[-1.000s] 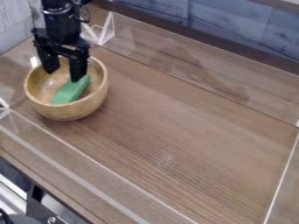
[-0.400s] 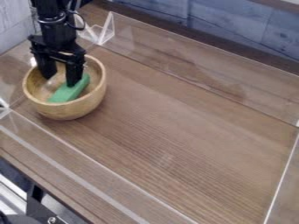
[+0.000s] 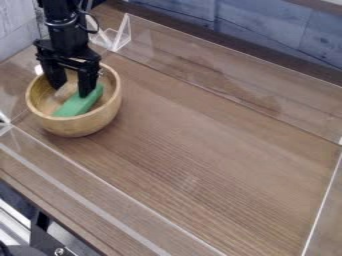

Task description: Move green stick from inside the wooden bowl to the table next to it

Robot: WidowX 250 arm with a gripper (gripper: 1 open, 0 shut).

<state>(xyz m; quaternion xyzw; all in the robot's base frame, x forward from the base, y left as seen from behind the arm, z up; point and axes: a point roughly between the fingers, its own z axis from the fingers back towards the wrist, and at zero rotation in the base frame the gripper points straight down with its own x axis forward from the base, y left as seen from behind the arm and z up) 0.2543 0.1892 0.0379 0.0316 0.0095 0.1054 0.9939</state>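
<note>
Green stick (image 3: 80, 101) lies inside the wooden bowl (image 3: 75, 124), tilted along the inner wall. Its upper end sits close to the dark tool (image 3: 72, 82); I cannot tell whether they touch. The tool stands wide open, its fingers reaching into the bowl, and I see no grip on the stick. The tool obscures part of the bowl's far rim, and the arm above is cut off by the frame. The bowl is round, pale tan, smooth and thick-rimmed. It rests on the brown wood-grain bench (image 3: 201, 130), near a clear plastic edge wall.
</note>
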